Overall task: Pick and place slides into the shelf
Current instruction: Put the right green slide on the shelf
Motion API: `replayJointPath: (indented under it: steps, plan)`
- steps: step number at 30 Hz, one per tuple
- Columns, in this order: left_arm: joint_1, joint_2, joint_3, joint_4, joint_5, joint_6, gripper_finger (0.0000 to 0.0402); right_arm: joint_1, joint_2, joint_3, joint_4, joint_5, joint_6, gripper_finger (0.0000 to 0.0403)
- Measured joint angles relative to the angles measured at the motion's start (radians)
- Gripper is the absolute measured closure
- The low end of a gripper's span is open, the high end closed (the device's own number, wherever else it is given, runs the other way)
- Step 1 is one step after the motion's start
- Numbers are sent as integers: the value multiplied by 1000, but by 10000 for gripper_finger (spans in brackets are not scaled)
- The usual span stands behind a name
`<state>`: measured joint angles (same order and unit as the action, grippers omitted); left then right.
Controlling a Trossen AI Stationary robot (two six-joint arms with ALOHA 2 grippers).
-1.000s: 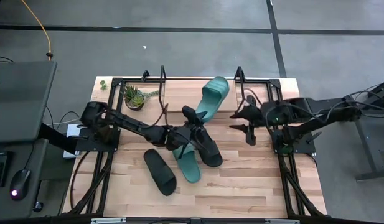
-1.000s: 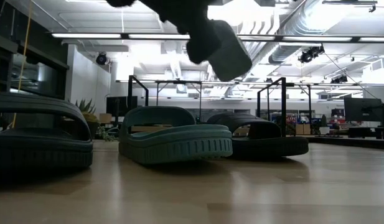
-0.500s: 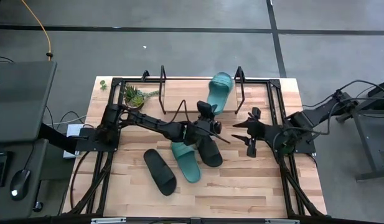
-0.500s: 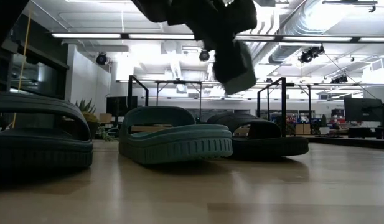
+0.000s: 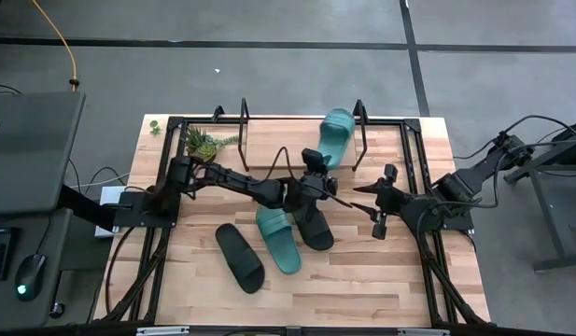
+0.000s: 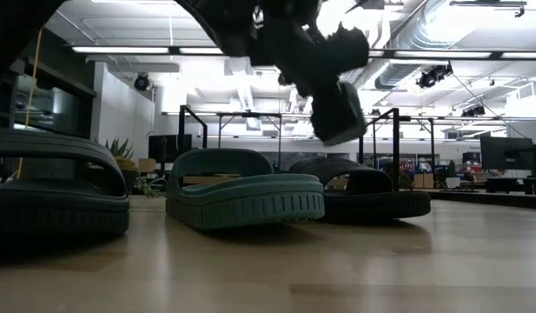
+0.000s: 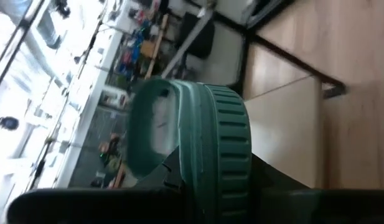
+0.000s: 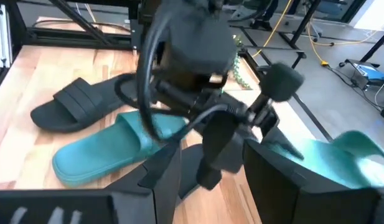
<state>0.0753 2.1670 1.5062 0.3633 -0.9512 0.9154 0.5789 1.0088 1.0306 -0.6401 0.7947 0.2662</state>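
Nearest me on the desk (image 5: 362, 280) lies a black slide (image 5: 240, 258), flat and untouched, at the near left. Just beyond it sit a teal slide (image 5: 277, 239) and a second black slide (image 5: 313, 227) side by side and touching; from the low camera the teal one is in front with the black one behind and to its right. My right pincer (image 5: 378, 202) hangs over the desk right of that pair, fingers partly open and empty, so I count that arm as waiting. My left arm reaches across the middle, and its pincer (image 5: 315, 166) is closed on the heel of the fourth slide (image 5: 336, 133), the other teal one, whose toe points to the far side. The left wrist camera shows that slide's ribbed edge right against my fingers, tilted on its side. It sits at the right end of the shelf (image 5: 269, 149), beside the right wire frame (image 5: 360, 126); I cannot tell whether it already rests on the board or is held just above it. I judge I am in the placing step for the first slide, with three left. Next I should lower it until the sole lies flat on the board, open the pincer, draw straight back clear of the wire frame, then go for the near teal slide.
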Motion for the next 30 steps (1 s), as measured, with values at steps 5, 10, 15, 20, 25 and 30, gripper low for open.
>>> replayJointPath:
  steps: [5, 10, 15, 20, 25, 30]
  plan:
    - [12, 66, 89, -32, -3, 4, 345, 0, -1, 0, -8, -2, 18, 240]
    - [13, 134, 180, -68, -21, 19, 345, 0, 0, 0, -28, -10, 26, 240]
    - [17, 178, 231, -79, -38, 57, 345, 0, 0, 0, -38, -14, 32, 240]
    - [32, 179, 233, -118, -34, 9, 345, 0, 0, 0, -48, -13, 47, 240]
    - [54, 179, 233, -132, -33, -8, 345, 0, 0, 0, -56, -13, 51, 240]
    - [71, 179, 233, -135, 13, -57, 344, 0, 0, 0, -53, -13, 51, 240]
